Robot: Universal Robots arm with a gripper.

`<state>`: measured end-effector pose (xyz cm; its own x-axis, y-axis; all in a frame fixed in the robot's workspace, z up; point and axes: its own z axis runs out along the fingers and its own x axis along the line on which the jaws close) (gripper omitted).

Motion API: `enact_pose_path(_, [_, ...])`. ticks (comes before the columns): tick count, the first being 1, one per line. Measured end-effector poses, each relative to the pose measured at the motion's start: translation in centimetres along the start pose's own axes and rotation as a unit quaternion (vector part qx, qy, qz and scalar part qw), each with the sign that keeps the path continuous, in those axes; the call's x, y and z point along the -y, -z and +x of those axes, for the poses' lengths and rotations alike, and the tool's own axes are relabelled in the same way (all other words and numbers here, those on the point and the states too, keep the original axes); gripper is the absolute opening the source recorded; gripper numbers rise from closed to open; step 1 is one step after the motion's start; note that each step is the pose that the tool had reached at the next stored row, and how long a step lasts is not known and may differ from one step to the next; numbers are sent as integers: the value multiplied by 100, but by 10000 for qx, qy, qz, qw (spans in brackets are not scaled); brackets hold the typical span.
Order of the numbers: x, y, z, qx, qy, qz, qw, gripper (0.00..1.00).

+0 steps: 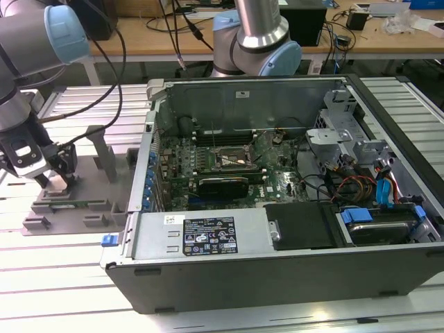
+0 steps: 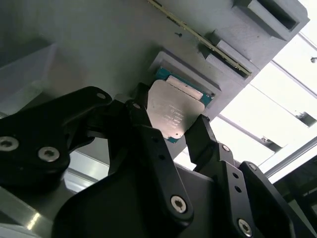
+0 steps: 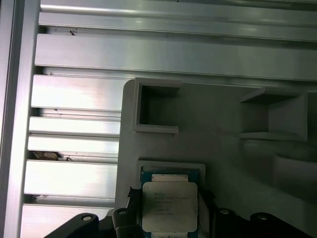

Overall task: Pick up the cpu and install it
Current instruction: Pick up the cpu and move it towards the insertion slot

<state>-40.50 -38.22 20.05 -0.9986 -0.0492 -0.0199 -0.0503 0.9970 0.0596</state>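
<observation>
The cpu (image 2: 172,109), a small square chip with a silver lid on a green board, lies in a shallow pocket of the grey plastic tray (image 2: 114,44). In both wrist views my gripper (image 2: 171,126) has its two black fingers pressed against opposite sides of the chip. The first wrist view shows the cpu (image 3: 170,203) seated in the tray (image 3: 223,163) between the gripper's (image 3: 170,198) fingers. In the exterior view the gripper (image 1: 59,173) is low over the tray (image 1: 76,208) at the left. The dark socket frame (image 1: 232,163) sits on the motherboard inside the open computer case.
The open computer case (image 1: 277,263) stands to the exterior view's right of the tray, its near wall tall. A second robot arm base (image 1: 257,41) rises behind the case. Upright posts (image 1: 104,149) stand on the tray. Ribbed aluminium table (image 1: 62,277) surrounds everything.
</observation>
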Motion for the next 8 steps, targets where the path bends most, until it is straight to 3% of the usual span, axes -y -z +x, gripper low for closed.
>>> enact_pose_path(8, [-10,167,-4,2,-31,1,10000,54])
